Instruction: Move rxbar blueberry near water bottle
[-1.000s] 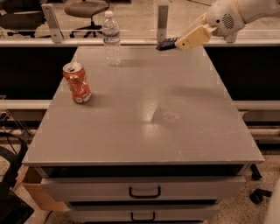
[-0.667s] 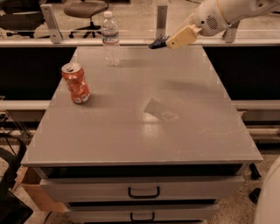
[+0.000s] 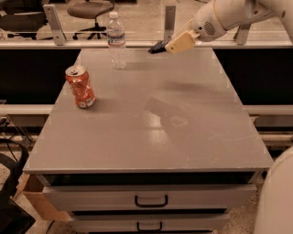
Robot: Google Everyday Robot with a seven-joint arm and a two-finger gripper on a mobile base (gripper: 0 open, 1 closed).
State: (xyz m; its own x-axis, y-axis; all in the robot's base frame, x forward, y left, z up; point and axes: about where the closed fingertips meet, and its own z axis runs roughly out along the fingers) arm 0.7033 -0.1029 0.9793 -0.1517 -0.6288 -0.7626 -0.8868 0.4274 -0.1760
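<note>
Holding item 1, the snack bar (image 3: 158,46), a small dark flat packet, is the claw (image 3: 171,46), clenched on the bar's right end. The bar's left end sticks out past the tan fingers (image 3: 182,40) toward the left.

Position of claw: upper middle of the view, over the far edge of the tabletop (image 3: 151,137), right of centre. It hangs from a white arm (image 3: 224,16) that enters from the top right corner. The bar is held up off the surface; a soft shadow lies on the grey top nearer the camera.

Item 2, the water bottle (image 3: 116,39): clear plastic, white cap, pale label band. It stands upright near the far edge, left of centre. The bar sits to its right, near it but apart, with bare tabletop between them.

Item 3, soda can (image 3: 80,87): orange, dented, leaning slightly. It stands on the left side, well apart from the bar and closer to the camera than the bottle.

Fixtures: 2 drawers (image 3: 151,199) with dark handles sit under the front edge. An office chair (image 3: 89,9) stands on the floor beyond the tabletop.
</note>
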